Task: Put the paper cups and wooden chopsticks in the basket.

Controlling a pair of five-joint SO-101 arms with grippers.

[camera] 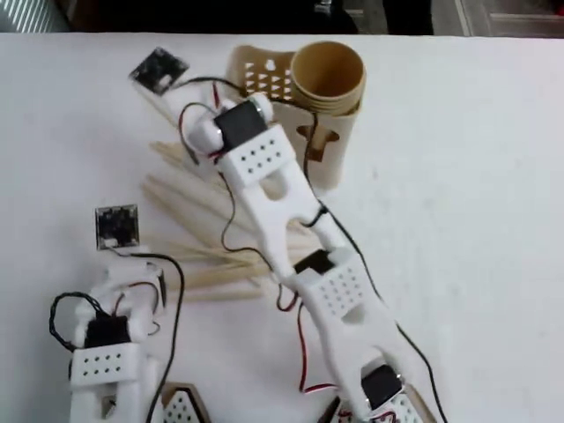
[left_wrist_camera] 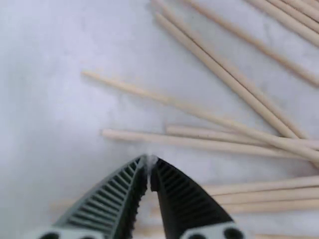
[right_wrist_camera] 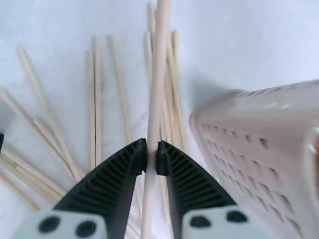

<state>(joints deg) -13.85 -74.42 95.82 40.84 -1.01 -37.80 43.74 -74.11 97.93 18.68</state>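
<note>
Several wooden chopsticks (camera: 198, 216) lie fanned out on the white table, left of the beige perforated basket (camera: 264, 75). A stack of paper cups (camera: 328, 77) stands in the basket. My right arm (camera: 264, 176) stretches from the near edge up to the basket's left side. Its gripper (right_wrist_camera: 148, 155) is shut on one chopstick (right_wrist_camera: 158, 74), held above the loose pile (right_wrist_camera: 94, 114) with the basket wall (right_wrist_camera: 259, 139) close beside it. My left gripper (left_wrist_camera: 148, 163) is shut with nothing in it, low over more chopsticks (left_wrist_camera: 199, 142). The left arm (camera: 106, 348) sits at the near left.
Red and black cables (camera: 176, 291) trail from both arms across the table. Beige perforated pieces (camera: 181, 407) show at the near edge. The white table (camera: 476, 220) right of the basket is open surface.
</note>
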